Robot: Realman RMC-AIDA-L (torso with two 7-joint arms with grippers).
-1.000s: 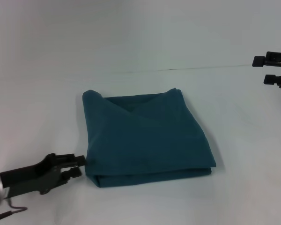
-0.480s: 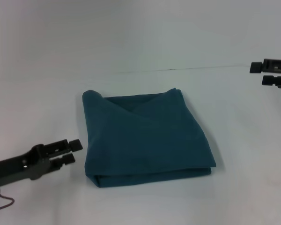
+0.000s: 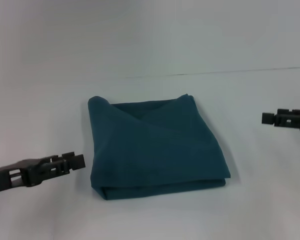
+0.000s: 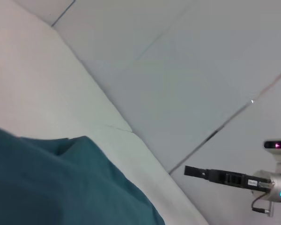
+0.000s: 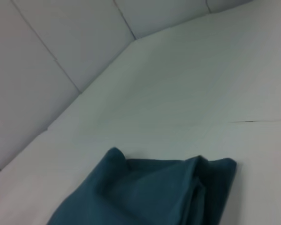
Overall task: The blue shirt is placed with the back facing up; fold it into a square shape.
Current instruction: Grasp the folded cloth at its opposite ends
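The blue shirt (image 3: pixel 155 147) lay folded into a rough square on the white table (image 3: pixel 150 50). The left gripper (image 3: pixel 75 161) hovered just beside its left edge, holding nothing; its fingers were partly open. The right gripper (image 3: pixel 268 118) hung well apart to the right, holding nothing, its fingers fully open.

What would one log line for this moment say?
blue shirt: folded square on table | left tool: beside it, apart | right tool: apart

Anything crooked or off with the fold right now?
Slightly. The blue shirt lies folded but not truly square: its near edge is wider than its far edge, and a diagonal flap crosses the top. Both tools are clear of it.
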